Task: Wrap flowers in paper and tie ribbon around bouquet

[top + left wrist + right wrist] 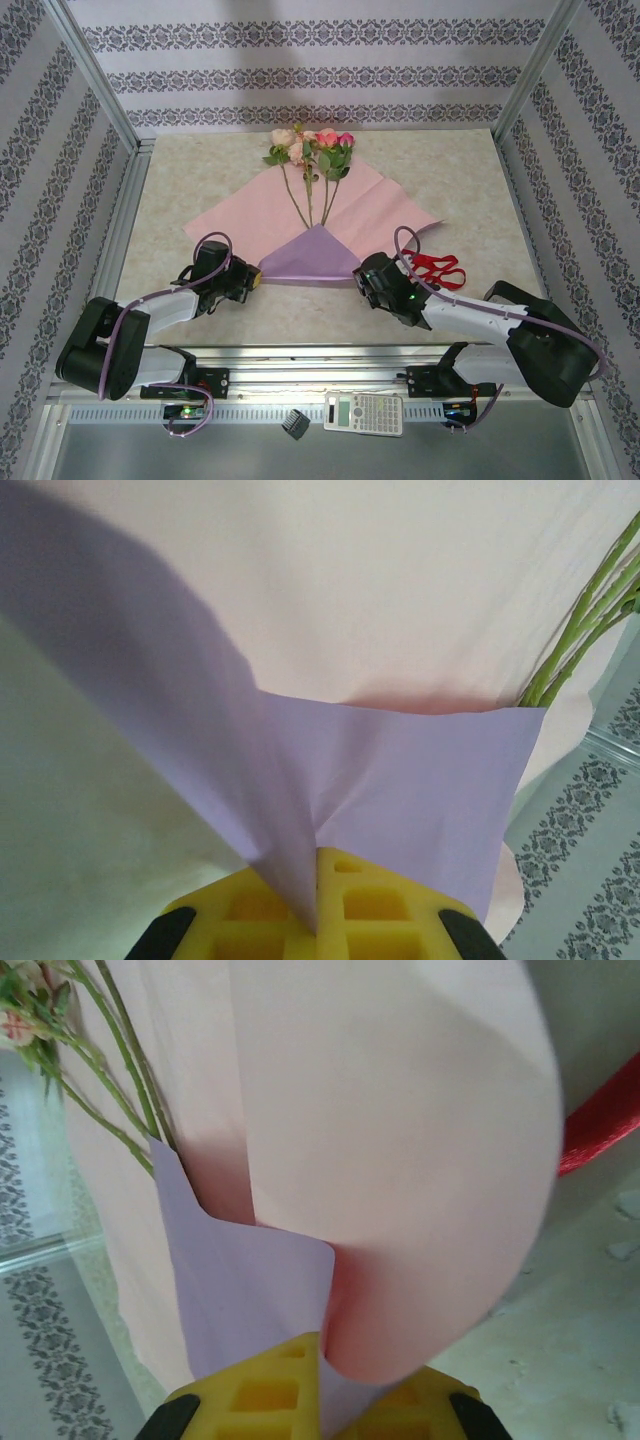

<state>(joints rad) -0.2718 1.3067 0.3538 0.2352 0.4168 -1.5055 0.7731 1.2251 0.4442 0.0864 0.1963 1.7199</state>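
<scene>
Left claw [318, 905] and right claw [322, 1375]: I hold each closed tight on 1 lower corner of the paper [350, 195]. Between my 2 claws the lilac flap folds up over the pale pink sheet, covering the stem ends of the flowers [310, 150], whose blooms lie at the paper's far edge. The ribbon [436, 268] lies loose on the table [190, 170] just beside my right claw.
</scene>
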